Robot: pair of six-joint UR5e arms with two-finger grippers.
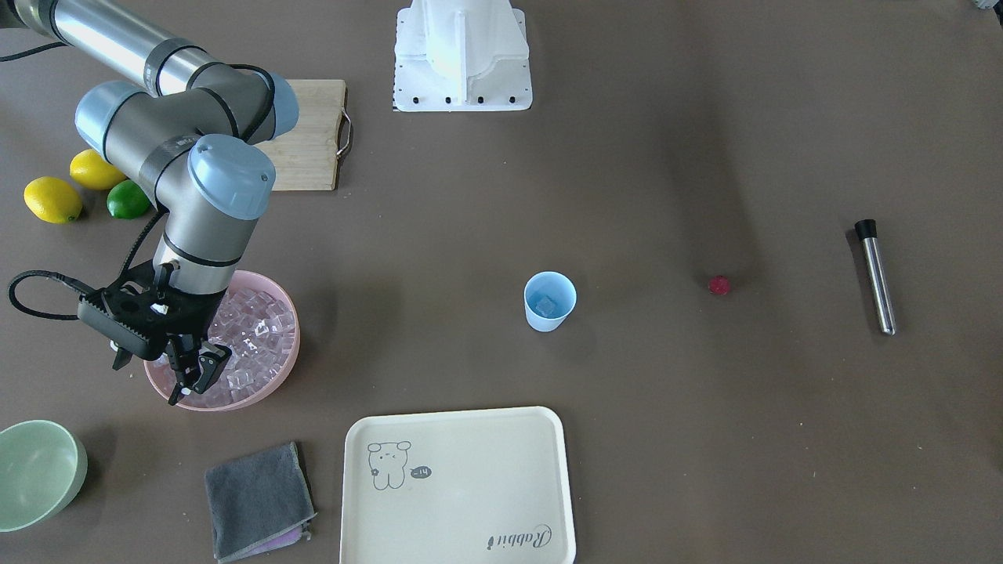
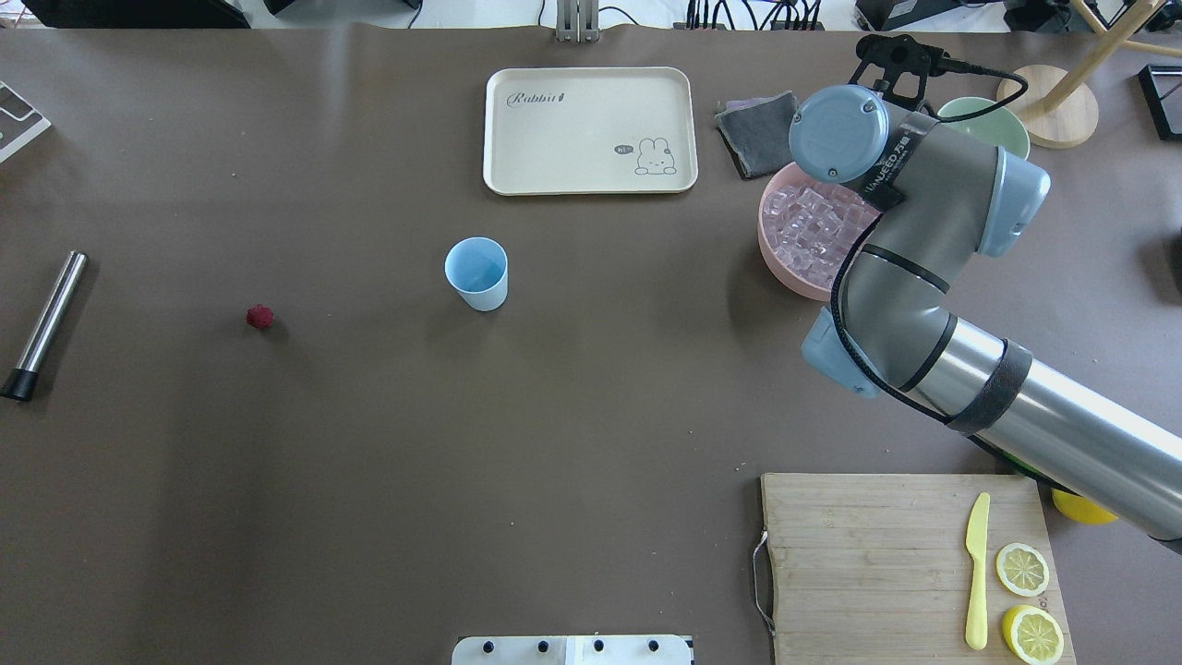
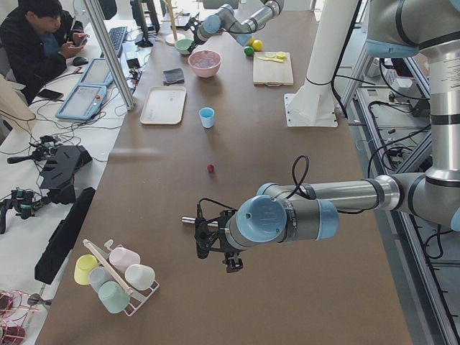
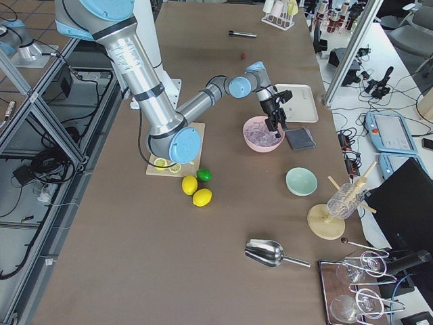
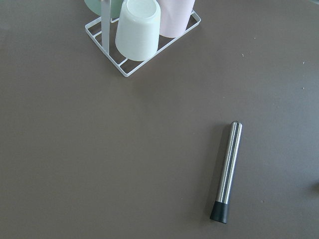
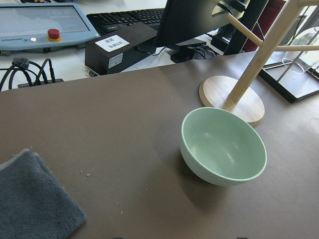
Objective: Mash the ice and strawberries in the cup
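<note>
- Front-facing view: the right gripper (image 1: 200,376) is being held above the pink bowl (image 1: 270,392), at the rim farthest from the robot's base. Its jaws are being shown wide apart, and nothing can be made out between them.
- The cup (image 1: 549,301) is standing upright mid-table, well apart from the bowl, with one cube (image 1: 546,304) inside it.
- The strawberry (image 1: 719,285) is lying on the table (image 1: 705,431), outside the cup, between the cup and the muddler (image 1: 875,276).
- Also being shown: a tray (image 1: 458,486), a cloth (image 1: 258,501), a green bowl (image 1: 39,474), two lemons (image 1: 52,200) and a lime (image 1: 128,199).
- Overhead view: the right gripper is being hidden by the right arm (image 2: 923,231). The cup is being shown between the strawberry and the pink bowl. A board (image 2: 877,554) is carrying a knife (image 2: 977,568) and two lemon slices (image 2: 1022,569).
- Exterior left view: the left gripper (image 3: 203,241) is being held over the table, just beside the muddler and apart from the strawberry. Its jaws are wide open. A rack (image 3: 115,277) of cups is standing near it.
- Exterior right view: the right gripper is being shown tilted above the pink bowl. A scoop (image 4: 274,254) is lying well apart from the bowl.
- Left wrist view: the muddler is lying flat, with the rack at the top edge.
- Right wrist view: the green bowl is sitting just beside a wooden stand (image 6: 234,94), with the cloth at the lower left.
</note>
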